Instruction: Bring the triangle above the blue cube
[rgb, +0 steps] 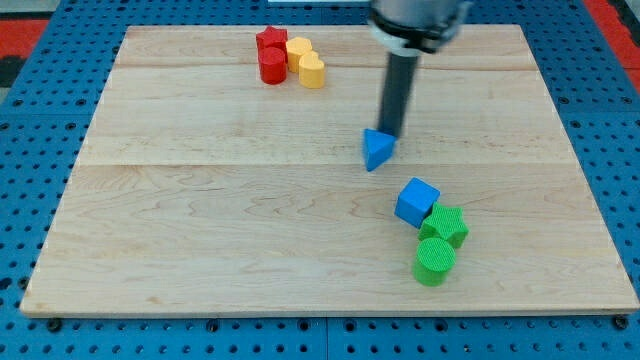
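Note:
A blue triangle (377, 150) lies near the middle of the wooden board, right of centre. My tip (389, 134) touches its upper right edge, the dark rod rising toward the view's top. A blue cube (416, 202) sits below and to the right of the triangle, with a gap between them.
A green star (445, 226) touches the blue cube's lower right, and a green cylinder (434, 262) sits just below the star. At the view's top stand a red star (271, 43), a red cylinder (272, 66), a yellow hexagon (298, 51) and a yellow heart (312, 71), clustered together.

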